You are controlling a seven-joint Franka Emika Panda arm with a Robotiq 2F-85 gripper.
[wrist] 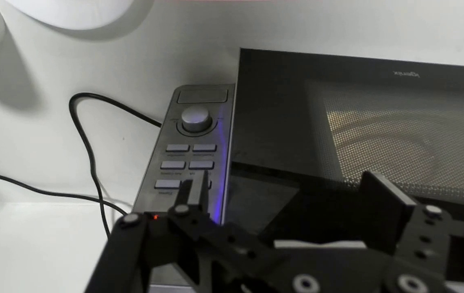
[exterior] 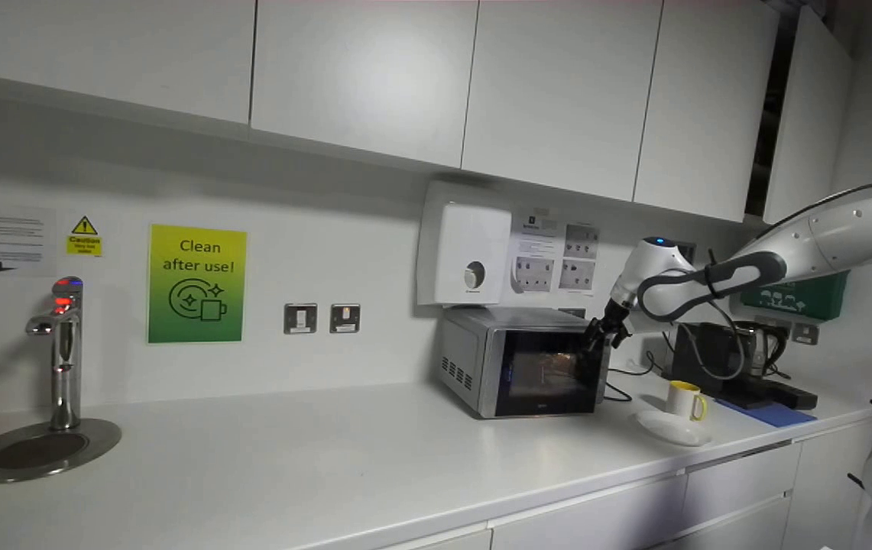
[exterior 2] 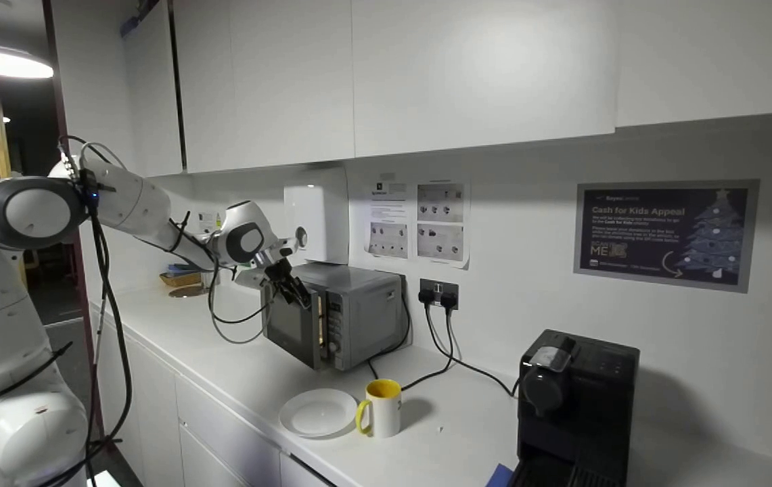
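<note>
Pincer (wrist: pixel 285 183) released, spread wide, right at the ajar microwave door (wrist: pixel 274 110); contact unclear. 1 white plate (exterior 2: pixel 318 414) and 1 mug (exterior 2: pixel 386 414) below it on the counter (exterior: pixel 313 458).

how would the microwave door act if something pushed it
The microwave door probably swings rather than slides, standing ajar with a lit gap beside the control panel. Its flat, slab-like shape suggests stiffness; the glossy, reflecting face may be slippery.
</note>
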